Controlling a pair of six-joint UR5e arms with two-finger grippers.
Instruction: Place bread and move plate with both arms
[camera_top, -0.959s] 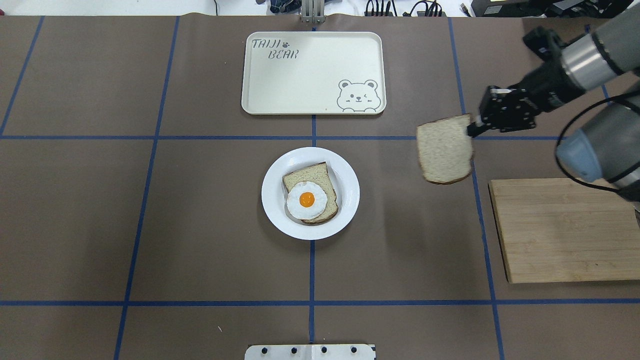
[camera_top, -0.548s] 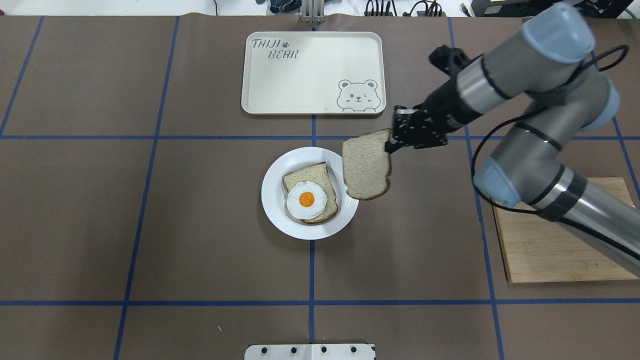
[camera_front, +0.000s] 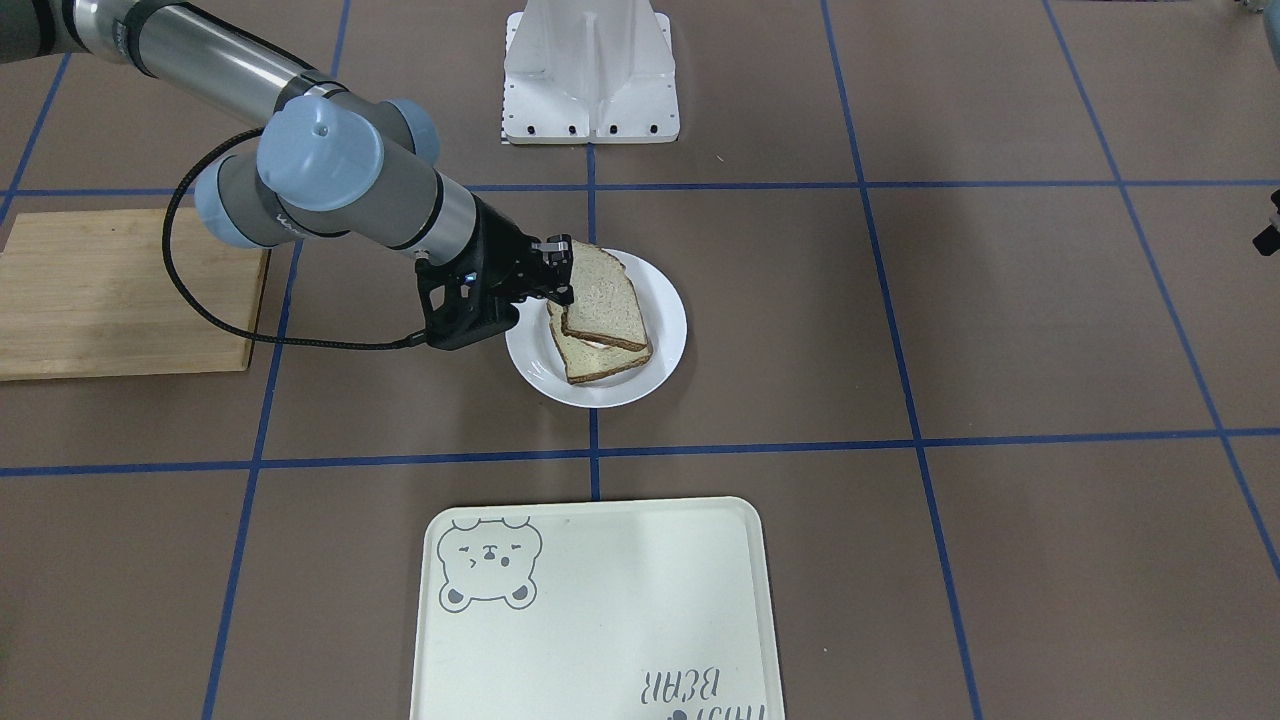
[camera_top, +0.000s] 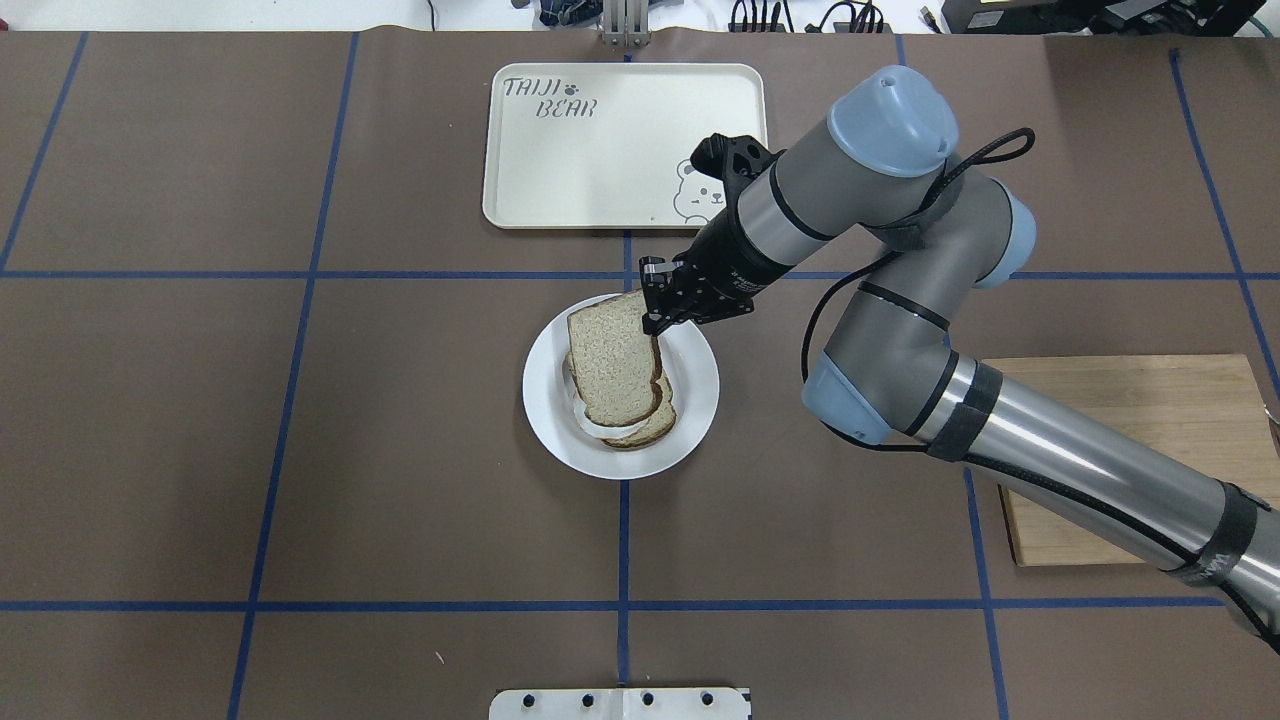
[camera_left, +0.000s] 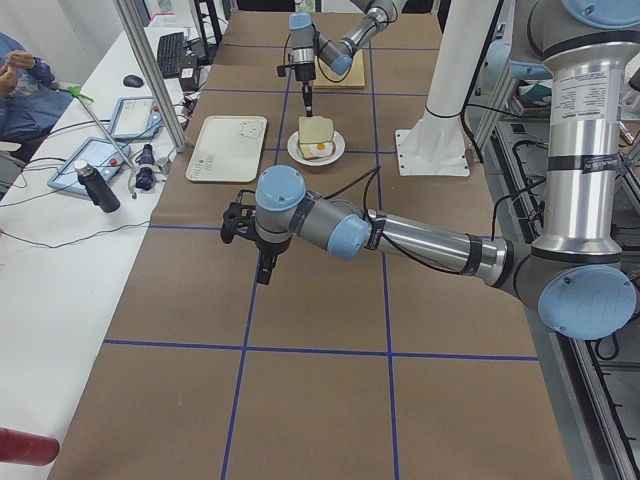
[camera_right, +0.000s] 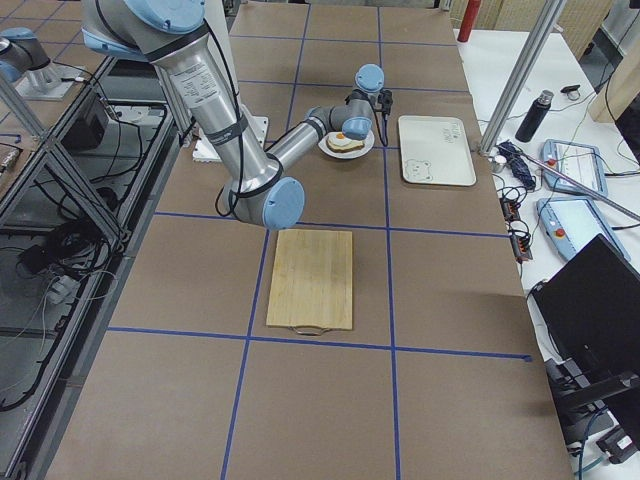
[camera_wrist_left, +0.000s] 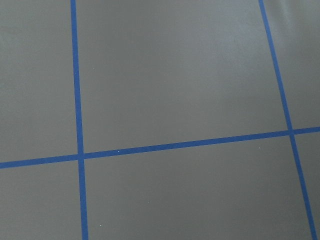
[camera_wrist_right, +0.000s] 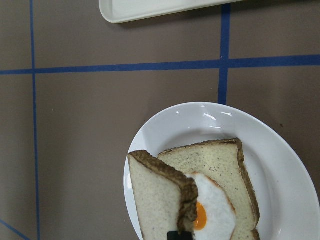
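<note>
Over the plate: the bread (camera_top: 612, 362) is held tilted by one corner above the egg-topped slice (camera_wrist_right: 220, 165), inside the rim of the plate (camera_top: 548, 425) at the middle of the worktop (camera_top: 400, 450).
Hidden: from overhead the egg (camera_wrist_right: 215, 210) is almost wholly covered. Only a sliver of white and the lower slice's crust are seen. Contact between the two slices cannot be made out.
Cut off: in the right wrist view the bread is seen nearly edge-on, crust toward the camera, and the fingers (camera_wrist_right: 173, 235) are reduced to a dark tip at the lower edge.
Right gripper (camera_top: 655, 320): fingers are pinched narrowly on the bread's corner nearest the tray (camera_top: 620, 150).
Right arm (camera_top: 1050, 465): it is brought in from the robot's right with the elbow folded back and the wrist angled down toward the plate. Part of the cutting board (camera_top: 1150, 400) is crossed by it.
Left gripper (camera_left: 265, 270): it is shown clearly by the side camera only, pointed down over the worktop, well apart from the plate. The spread of its fingers cannot be told.
Left arm (camera_left: 420, 238): it is stretched out high above the worktop.
Left wrist view: only brown worktop and blue tape lines (camera_wrist_left: 175, 146) are recorded.
</note>
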